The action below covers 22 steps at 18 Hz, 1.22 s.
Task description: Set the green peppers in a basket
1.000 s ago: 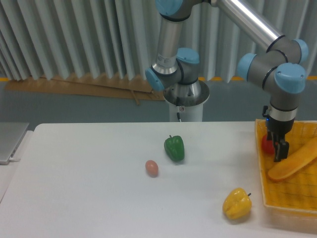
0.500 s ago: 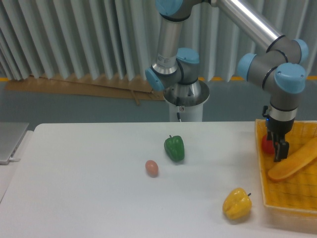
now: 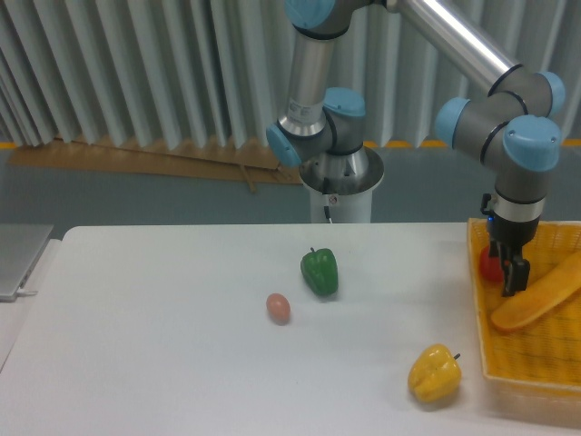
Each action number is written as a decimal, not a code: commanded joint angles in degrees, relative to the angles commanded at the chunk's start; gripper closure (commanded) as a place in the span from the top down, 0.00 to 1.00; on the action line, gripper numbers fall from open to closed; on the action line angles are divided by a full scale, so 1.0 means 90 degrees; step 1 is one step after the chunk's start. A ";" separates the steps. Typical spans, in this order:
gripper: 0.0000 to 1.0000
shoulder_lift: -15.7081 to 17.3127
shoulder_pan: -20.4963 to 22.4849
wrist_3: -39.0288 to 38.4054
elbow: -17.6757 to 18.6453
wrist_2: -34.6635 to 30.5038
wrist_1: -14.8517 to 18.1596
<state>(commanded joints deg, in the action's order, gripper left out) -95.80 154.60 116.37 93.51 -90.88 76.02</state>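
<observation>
Lying outside basket (image 3: 481, 300) — green pepper (image 3: 320, 271).

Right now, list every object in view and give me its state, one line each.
green pepper: on the table, lying on its side, untouched, not in the basket.
basket: at the table's right edge, holding a red pepper and a long orange item.
red pepper: in the basket, partly hidden behind the pincer.
yellow pepper: on the table beside the basket.
egg: on the table.
pincer: over the basket; opening unclear.
</observation>
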 joint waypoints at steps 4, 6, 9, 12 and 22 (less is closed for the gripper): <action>1.00 -0.0039 0.0000 -0.0089 0.0000 0.0019 -0.0019; 1.00 -0.0039 0.0000 -0.0089 0.0000 0.0019 -0.0029; 1.00 -0.0039 0.0000 -0.0079 0.0000 0.0010 -0.0029; 1.00 -0.0049 0.0000 -0.0069 0.0000 0.0010 -0.0029; 1.00 -0.0068 0.0010 -0.0079 -0.0029 0.0010 -0.0039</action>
<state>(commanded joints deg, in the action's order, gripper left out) -96.42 154.69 115.66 93.25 -90.79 75.67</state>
